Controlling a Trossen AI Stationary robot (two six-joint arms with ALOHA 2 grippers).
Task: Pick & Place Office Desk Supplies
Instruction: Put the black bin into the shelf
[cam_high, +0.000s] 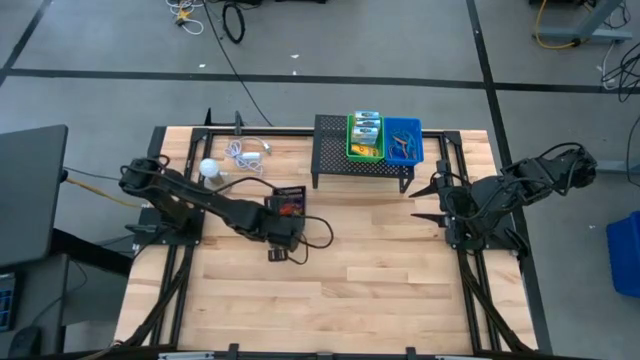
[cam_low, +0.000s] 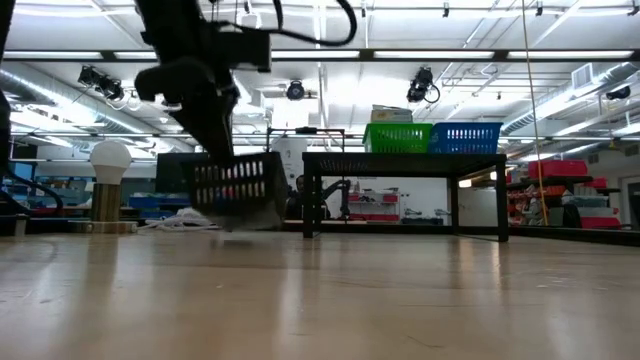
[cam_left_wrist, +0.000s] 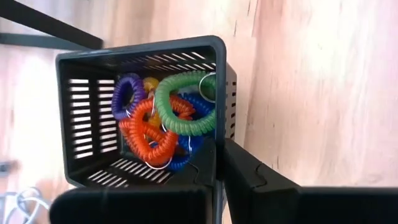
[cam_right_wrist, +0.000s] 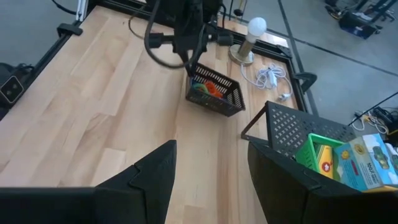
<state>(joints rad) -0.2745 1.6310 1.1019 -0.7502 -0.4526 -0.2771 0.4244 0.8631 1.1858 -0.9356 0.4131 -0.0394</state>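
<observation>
The left gripper (cam_left_wrist: 217, 163) has its fingers pinched shut on the wall of a small dark slotted basket (cam_left_wrist: 84, 112) full of coiled loops (cam_left_wrist: 165, 118) in orange, green, blue and purple, and in the low view the basket seems to hang tilted just off the table (cam_high: 390, 290), near its middle toward the left. This looks like the carrying step; next the basket must be kept level on its way to the dark rack (cam_high: 335, 150) at the table's far edge, where the green bin (cam_high: 365, 137) with yellow crayon boxes (cam_right_wrist: 323, 158) and the blue bin (cam_high: 404, 139) sit. The right gripper (cam_right_wrist: 208, 165) waits, jaws apart and empty, by the right edge
</observation>
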